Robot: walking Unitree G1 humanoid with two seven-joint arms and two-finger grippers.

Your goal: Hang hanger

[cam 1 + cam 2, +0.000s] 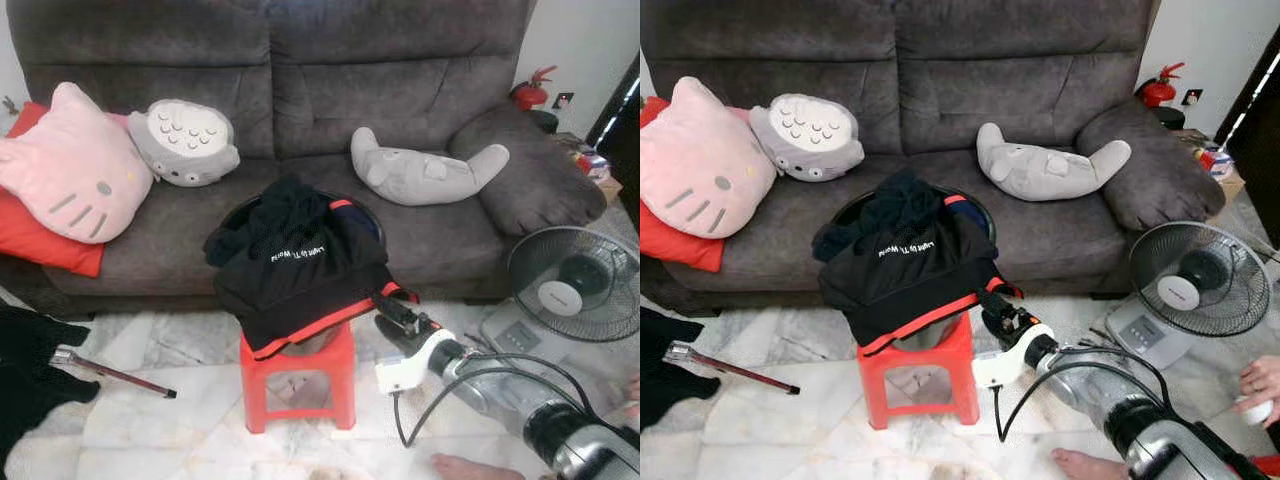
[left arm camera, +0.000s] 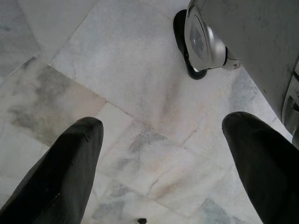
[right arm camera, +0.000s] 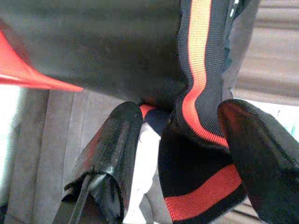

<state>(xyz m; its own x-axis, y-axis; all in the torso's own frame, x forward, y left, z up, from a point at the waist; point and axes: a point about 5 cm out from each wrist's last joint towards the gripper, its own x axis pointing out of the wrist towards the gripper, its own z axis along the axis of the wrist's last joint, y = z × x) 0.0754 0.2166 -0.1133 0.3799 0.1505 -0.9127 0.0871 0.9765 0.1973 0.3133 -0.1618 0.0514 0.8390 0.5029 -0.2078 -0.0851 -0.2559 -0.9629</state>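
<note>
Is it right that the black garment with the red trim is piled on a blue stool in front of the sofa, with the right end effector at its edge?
Not quite. The stool is red, not blue, as the right eye view shows. The black garment is piled on it in front of the sofa, with the right end effector at its edge.

Black garment and rod on floor [image 1: 160, 350] left of stool [image 1: 298, 385]; fan [image 1: 575, 283] right.

Three plush cushions [image 1: 72, 165] on the sofa, one red stool [image 1: 298, 385], one fan [image 1: 572, 285], one fire extinguisher [image 1: 528, 92].
</note>
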